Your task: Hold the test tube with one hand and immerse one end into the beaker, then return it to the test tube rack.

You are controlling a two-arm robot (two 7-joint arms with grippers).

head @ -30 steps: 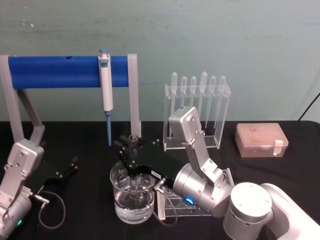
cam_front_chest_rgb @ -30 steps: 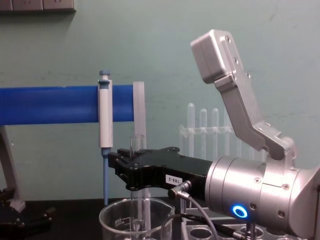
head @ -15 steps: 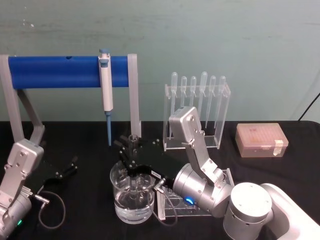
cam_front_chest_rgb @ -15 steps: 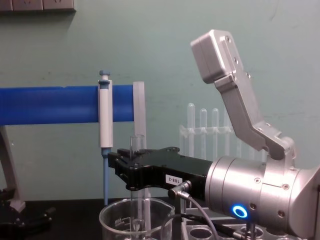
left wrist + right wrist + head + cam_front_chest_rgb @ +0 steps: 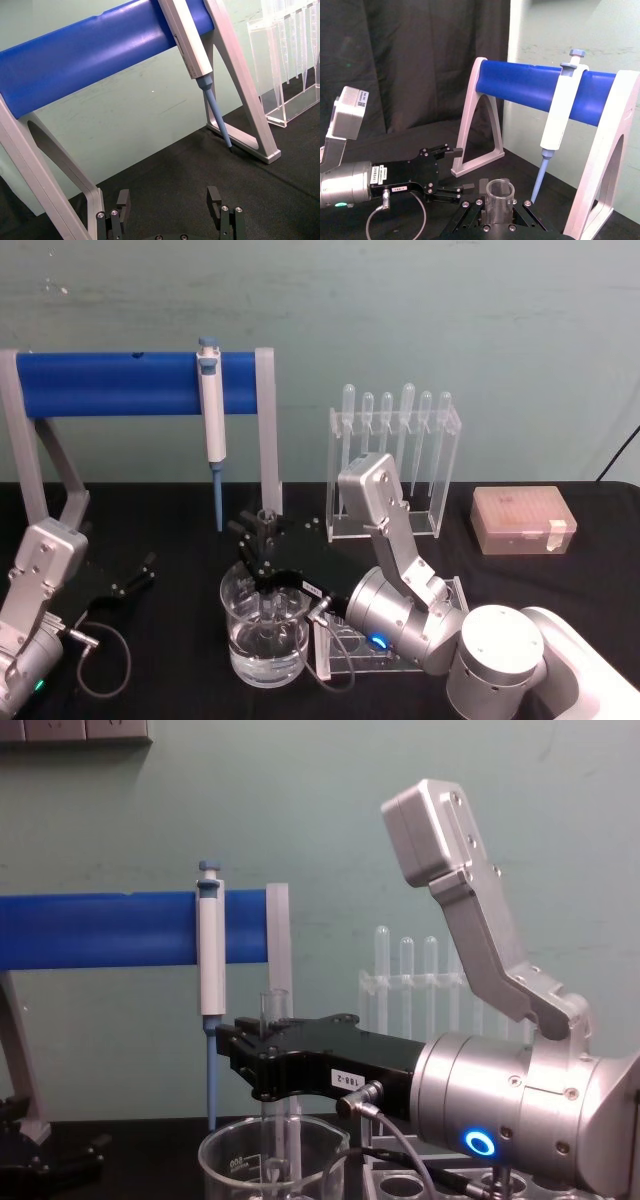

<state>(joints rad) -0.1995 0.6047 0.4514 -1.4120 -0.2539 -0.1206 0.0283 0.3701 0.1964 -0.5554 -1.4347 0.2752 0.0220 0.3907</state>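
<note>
Immersion stage. My right claw (image 5: 265,1060) is clamped on the test tube (image 5: 272,1007), which stands upright with its lower end inside the beaker (image 5: 232,640), apparently under water. Remaining: lift it out and return it to the test tube rack (image 5: 335,645) just beside the beaker, partly under my own arm. The left claw (image 5: 167,210) lies spread and idle on the bench (image 5: 180,540). The pipettor (image 5: 211,410) hangs close behind.

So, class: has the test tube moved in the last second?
No. In the chest view the test tube keeps the same height against the grey stand post, lower end still in the beaker.
</note>
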